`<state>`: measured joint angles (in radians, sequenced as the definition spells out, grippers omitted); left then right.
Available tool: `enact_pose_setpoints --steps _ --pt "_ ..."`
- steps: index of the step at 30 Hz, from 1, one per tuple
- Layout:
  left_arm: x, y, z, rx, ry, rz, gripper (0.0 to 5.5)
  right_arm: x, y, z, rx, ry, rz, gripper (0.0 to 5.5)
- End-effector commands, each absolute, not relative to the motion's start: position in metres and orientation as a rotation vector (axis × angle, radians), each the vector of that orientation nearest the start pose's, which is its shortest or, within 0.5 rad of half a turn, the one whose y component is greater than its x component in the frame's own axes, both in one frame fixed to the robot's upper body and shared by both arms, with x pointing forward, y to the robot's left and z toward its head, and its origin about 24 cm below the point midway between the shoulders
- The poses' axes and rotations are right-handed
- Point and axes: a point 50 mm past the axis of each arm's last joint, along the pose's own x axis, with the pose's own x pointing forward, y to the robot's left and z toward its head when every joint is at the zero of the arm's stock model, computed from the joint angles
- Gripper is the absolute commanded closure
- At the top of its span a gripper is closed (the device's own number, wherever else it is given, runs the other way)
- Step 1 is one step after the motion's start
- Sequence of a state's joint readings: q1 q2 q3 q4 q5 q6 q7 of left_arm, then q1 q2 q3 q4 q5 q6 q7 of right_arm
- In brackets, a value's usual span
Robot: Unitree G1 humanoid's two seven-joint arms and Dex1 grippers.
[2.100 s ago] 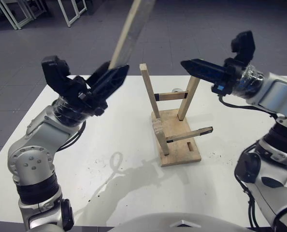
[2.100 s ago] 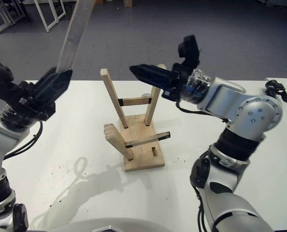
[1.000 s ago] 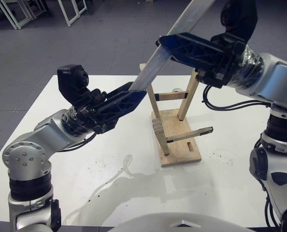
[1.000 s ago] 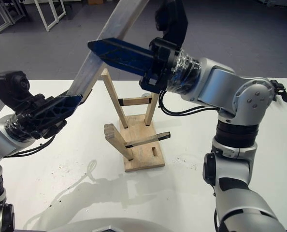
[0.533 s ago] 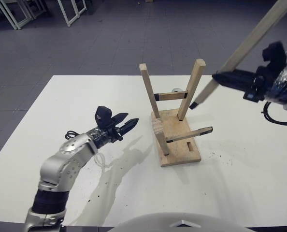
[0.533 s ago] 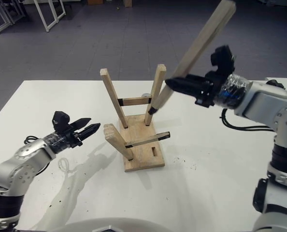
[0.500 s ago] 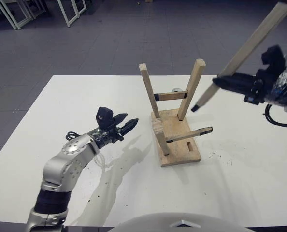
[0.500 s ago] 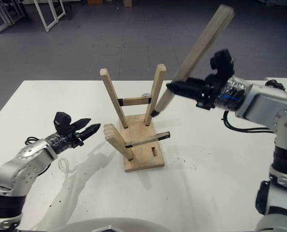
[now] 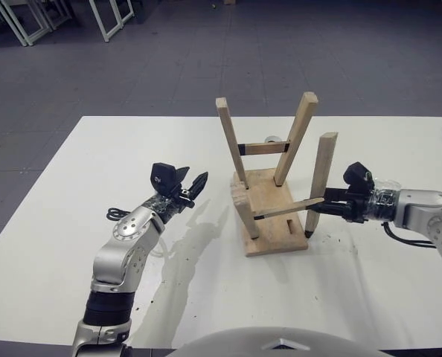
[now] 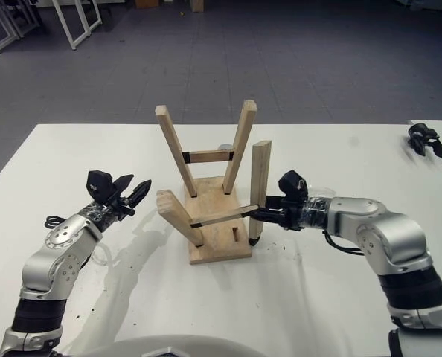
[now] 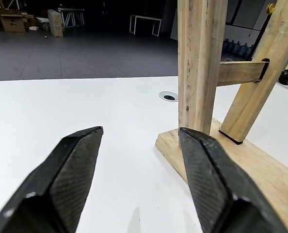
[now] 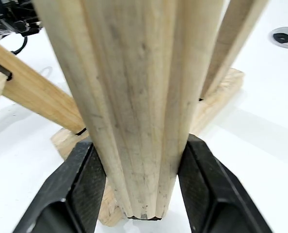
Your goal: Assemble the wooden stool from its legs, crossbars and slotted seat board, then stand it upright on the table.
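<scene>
On the white table point(image 9: 94, 163), the slotted seat board point(image 9: 280, 232) lay face-down, three square pale-wood legs point(image 9: 231, 141) pointing up. The right gripper point(image 9: 321, 208) pinched the fourth leg point(image 9: 324, 167) low down, upright at the board's edge beside the free crossbar point(image 9: 292, 207) end, likely to seat it. The left gripper point(image 9: 193, 185) hovered nearby, jaws spread and empty.

The leg point(image 12: 134, 97) is pale grainy wood, the fingers point(image 11: 76, 165) matt black plastic, the table point(image 9: 94, 171) smooth white.
</scene>
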<state>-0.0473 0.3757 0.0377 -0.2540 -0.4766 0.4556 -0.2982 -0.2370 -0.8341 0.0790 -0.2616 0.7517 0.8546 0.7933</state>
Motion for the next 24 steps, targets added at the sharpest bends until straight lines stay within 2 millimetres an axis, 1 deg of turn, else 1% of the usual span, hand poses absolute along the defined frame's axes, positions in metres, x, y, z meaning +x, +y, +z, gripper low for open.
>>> enact_pose_setpoints --steps 1,5,9,14,16,18,21,24 --pt "0.254 0.196 0.086 -0.082 0.152 -0.368 2.63 0.233 -0.173 0.118 0.079 0.547 1.072 3.48" --pt "0.254 0.201 0.086 -0.073 0.149 -0.360 2.63 0.231 -0.150 0.126 0.143 0.490 1.116 3.48" --pt "0.255 0.209 0.089 -0.062 0.139 -0.351 2.63 0.231 -0.148 0.143 0.156 0.434 1.138 3.48" --pt "0.255 0.209 0.088 -0.064 0.138 -0.355 2.63 0.231 -0.142 0.146 0.183 0.420 1.155 3.48" --pt "0.256 0.208 0.089 -0.066 0.137 -0.357 2.63 0.233 -0.137 0.140 0.200 0.426 1.152 3.48" --pt "0.258 0.207 0.089 -0.068 0.136 -0.364 2.63 0.236 -0.133 0.129 0.207 0.443 1.139 3.48" --pt "0.260 0.207 0.089 -0.069 0.135 -0.374 2.63 0.242 -0.133 0.115 0.223 0.455 1.103 3.48" --pt "0.260 0.208 0.089 -0.069 0.135 -0.383 2.63 0.247 -0.137 0.104 0.180 0.448 1.067 3.48"
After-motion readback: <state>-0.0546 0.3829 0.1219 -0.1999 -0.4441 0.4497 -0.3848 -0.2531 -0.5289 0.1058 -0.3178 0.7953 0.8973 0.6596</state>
